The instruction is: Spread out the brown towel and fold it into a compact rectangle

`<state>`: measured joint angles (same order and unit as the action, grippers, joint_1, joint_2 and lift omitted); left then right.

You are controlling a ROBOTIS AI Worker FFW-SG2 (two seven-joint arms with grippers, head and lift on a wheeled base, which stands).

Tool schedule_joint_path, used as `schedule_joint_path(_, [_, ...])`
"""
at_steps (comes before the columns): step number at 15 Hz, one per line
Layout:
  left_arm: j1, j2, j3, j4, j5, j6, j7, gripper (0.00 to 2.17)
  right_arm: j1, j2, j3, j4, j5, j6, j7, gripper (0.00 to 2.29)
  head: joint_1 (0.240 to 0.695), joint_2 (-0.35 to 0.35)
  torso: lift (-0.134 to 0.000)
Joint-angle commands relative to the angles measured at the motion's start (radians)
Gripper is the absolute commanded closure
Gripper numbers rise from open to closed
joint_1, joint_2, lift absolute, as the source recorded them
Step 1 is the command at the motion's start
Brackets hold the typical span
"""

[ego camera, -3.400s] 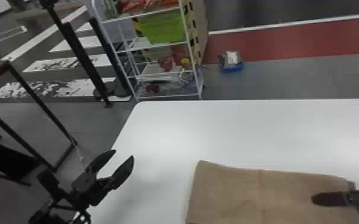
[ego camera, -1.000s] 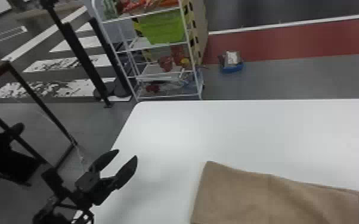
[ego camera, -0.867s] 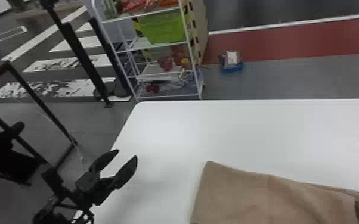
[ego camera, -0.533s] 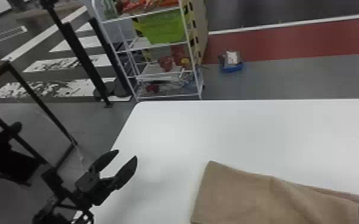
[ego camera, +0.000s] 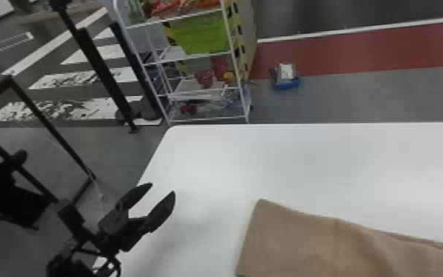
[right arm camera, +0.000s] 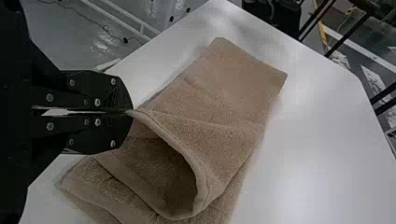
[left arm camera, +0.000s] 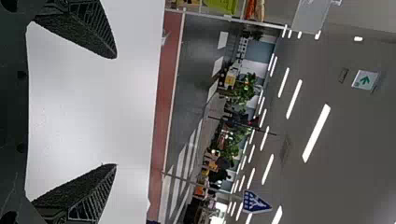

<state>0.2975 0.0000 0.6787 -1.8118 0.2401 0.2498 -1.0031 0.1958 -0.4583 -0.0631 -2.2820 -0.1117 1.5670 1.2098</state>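
Observation:
The brown towel lies folded in layers at the lower right of the head view, its right part rumpled. In the right wrist view my right gripper is shut on an edge of the towel, which it holds lifted so that the upper layer bulges open over the layers below. My left gripper stands open above the table's left edge, apart from the towel; its two fingers are spread wide in the left wrist view, where the left gripper has nothing between them.
The white table extends behind and to the left of the towel. Beyond its far edge stand a wire shelf with a green bin and a small blue box on the floor. A dark-framed stand is at the left.
The right gripper has left the head view since the oldest frame. The towel's right part has been lifted and drawn into a raised fold. My left arm shifted slightly right, then a little further.

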Motion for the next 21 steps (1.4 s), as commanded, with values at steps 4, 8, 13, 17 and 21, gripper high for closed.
schedule_joint_path(4, [0.000,-0.003,-0.005,-0.004,-0.007,0.001,0.000,0.05,0.076,-0.036,0.009,0.016,0.052,0.005,0.045,1.18,0.695,0.340,-0.124])
schedule_joint_path(8, [0.000,-0.003,-0.027,-0.003,-0.015,0.001,0.008,0.05,0.093,-0.040,0.016,0.033,0.101,0.005,0.065,0.33,0.695,0.324,-0.124])
schedule_joint_path(13, [0.000,-0.003,-0.024,0.000,-0.019,-0.002,0.008,0.05,0.088,-0.020,-0.040,0.030,0.066,0.005,0.050,0.20,0.695,0.296,-0.124])
schedule_joint_path(17, [0.000,-0.003,-0.027,0.005,-0.019,-0.005,0.008,0.05,0.054,-0.020,-0.024,0.078,0.075,0.005,0.033,0.23,0.695,0.288,-0.124])
schedule_joint_path(21, [0.000,-0.003,-0.028,0.006,-0.019,-0.005,0.011,0.05,-0.004,0.006,0.014,0.137,0.050,0.005,0.000,0.29,0.695,0.277,-0.124])
